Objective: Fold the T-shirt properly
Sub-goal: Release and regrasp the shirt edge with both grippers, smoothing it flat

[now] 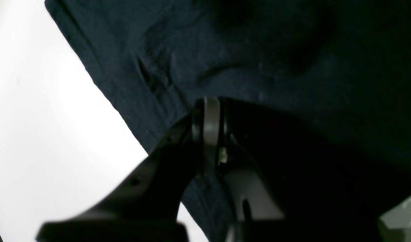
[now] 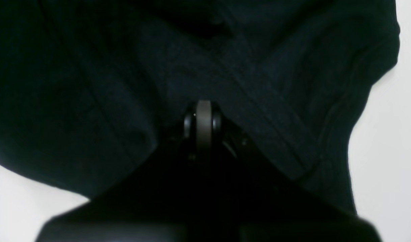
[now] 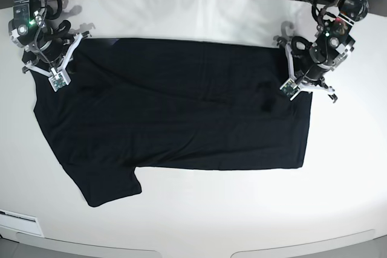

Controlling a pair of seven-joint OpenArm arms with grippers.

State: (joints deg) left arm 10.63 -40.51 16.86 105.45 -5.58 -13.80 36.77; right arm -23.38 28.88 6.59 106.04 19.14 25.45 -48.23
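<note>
**Pinching both far corners: risks to the fold**

With its far side held up off the white bench, the T-shirt is seen stretched between the grippers, one sleeve pointing toward the near left in the base view. The left hand is closed tight on fabric at the hem-side edge; the right hand is closed tight on cloth by the far shoulder. A thin pinch could slip when lifted, dropping one side and skewing the fold. Uneven lifting could bunch the wrinkled middle. Only one layer may be caught.

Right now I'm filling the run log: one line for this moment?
shirt's far side lifted off table | left gripper shut on shirt | right gripper shut on shirt
</note>
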